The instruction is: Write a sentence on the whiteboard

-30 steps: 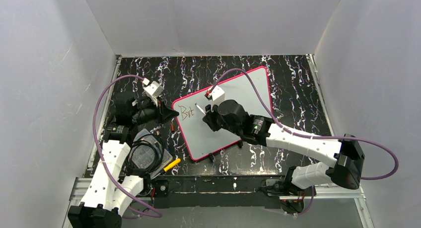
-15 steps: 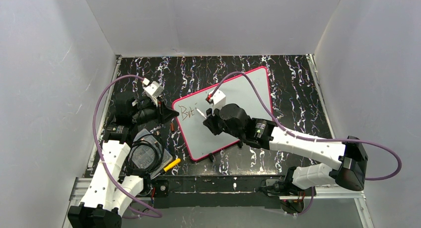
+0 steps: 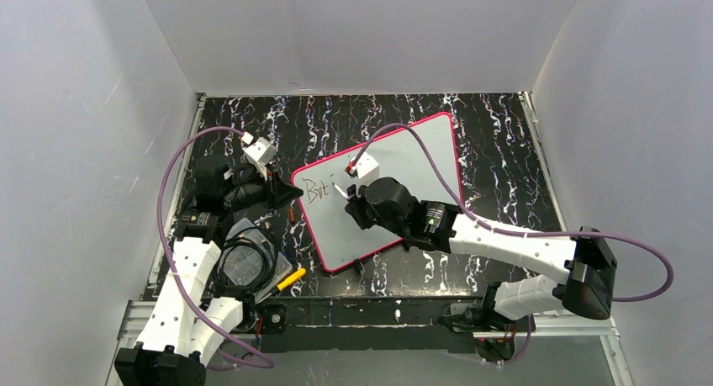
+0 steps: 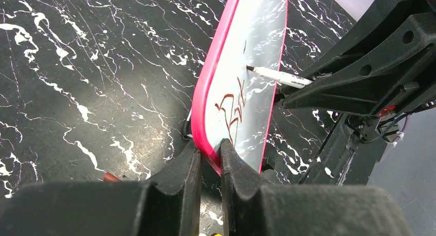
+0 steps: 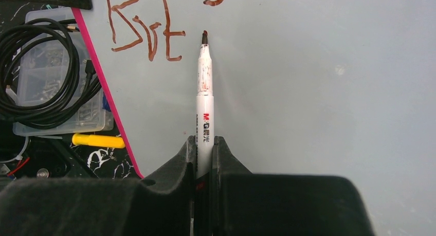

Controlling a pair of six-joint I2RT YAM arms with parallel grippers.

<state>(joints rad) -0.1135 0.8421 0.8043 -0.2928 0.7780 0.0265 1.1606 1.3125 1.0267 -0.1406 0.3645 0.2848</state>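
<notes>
The whiteboard (image 3: 395,171), pink-framed, lies tilted on the black marbled table. My left gripper (image 3: 290,194) is shut on its left frame edge (image 4: 212,143). My right gripper (image 5: 204,146) is shut on a white marker (image 5: 204,92), also seen from above as the marker (image 3: 338,188). Its tip rests on the board just right of the reddish-brown lettering (image 5: 144,28), the start of the sentence, which reads roughly "Brt". A short stroke (image 5: 213,1) sits above the tip. From above the lettering (image 3: 315,190) is near the board's left edge.
A clear plastic box (image 5: 61,89) with coiled black cables on it sits left of the board, box (image 3: 248,264) from above. A yellow pen-like object (image 5: 97,140) lies beside it. White walls enclose the table on three sides.
The right arm has shifted slightly, carrying the marker tip a little down on the board. The left gripper holds still.
</notes>
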